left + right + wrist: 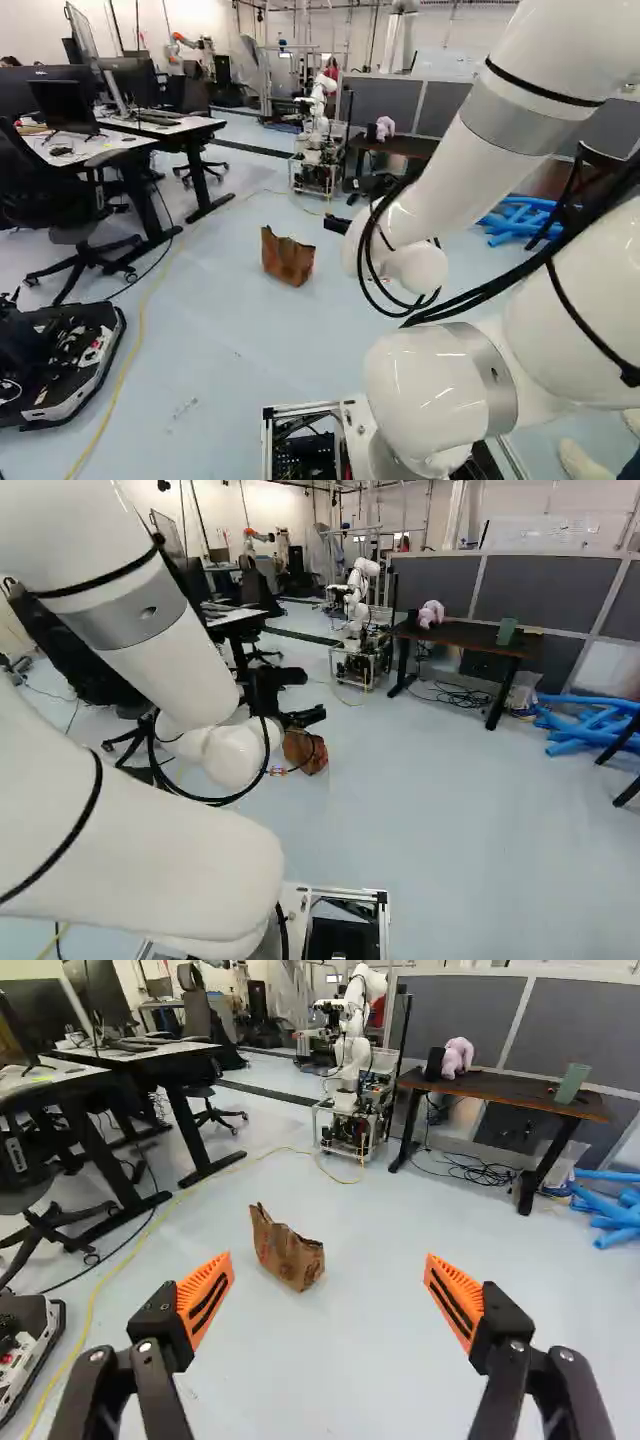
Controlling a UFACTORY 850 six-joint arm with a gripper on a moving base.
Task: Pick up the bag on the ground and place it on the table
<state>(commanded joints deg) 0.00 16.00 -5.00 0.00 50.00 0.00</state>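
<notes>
Nothing is gripped: the black two-finger gripper [327, 1260] w/ orange pads [206, 1300] is opened wide. The crumpled brown paper bag [288, 1255] is seen on the pale blue-grey floor [370, 1360], ahead of the gripper & off-centre, nearer the finger on the side of the black-legged desks [135, 1050].

Main risk: if alignment isn't corrected on approach, the bag could be knocked over or shoved by that finger. If only the thin, ragged top is pinched, paper may tear or slip, esp. if weight's inside (contents can't be seen). If the descent is taken too low, the floor could be struck by the fingertips. Later, the dark brown wooden table [490, 1087] could be clipped by the bag's bottom if lift is insufficient; the pink plush toy [457, 1055] or green container [572, 1082] could be nudged if placement is rushed.

Edges/room: bag is surrounded by open floor, w/ the thin yellow cable [91, 1310] to the desk side. En route to the table, another white robot on a wheeled frame [348, 1070] must be cleared at one end, blue foam tubes [612, 1218] at the other. Best drop spot: bare middle of tabletop, away from its front edge.
</notes>
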